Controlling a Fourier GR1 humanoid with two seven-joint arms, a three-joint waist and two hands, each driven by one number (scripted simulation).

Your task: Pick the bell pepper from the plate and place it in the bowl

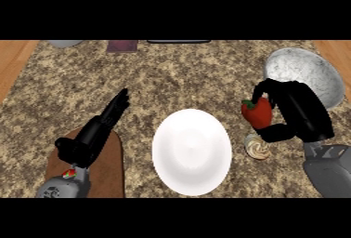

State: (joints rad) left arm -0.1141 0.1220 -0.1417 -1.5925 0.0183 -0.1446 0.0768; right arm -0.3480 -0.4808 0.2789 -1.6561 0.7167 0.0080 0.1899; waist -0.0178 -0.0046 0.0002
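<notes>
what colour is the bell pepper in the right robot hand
Red with a green stem, seen in the head view: bell pepper in the right robot hand.

The bell pepper (257,115) is red, the plate (191,152) plain white. The bowl (306,74) is mottled grey; the worktop (185,74) speckled brown.

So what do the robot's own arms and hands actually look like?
Both hands, left and right, are glossy black, with slim jointed fingers and a thumb. Each sits on a bulky grey forearm; the left forearm carries a small red, yellow and green mark. No cables show.

No readable text, label, brand, number or sign shows on anything here.
</notes>
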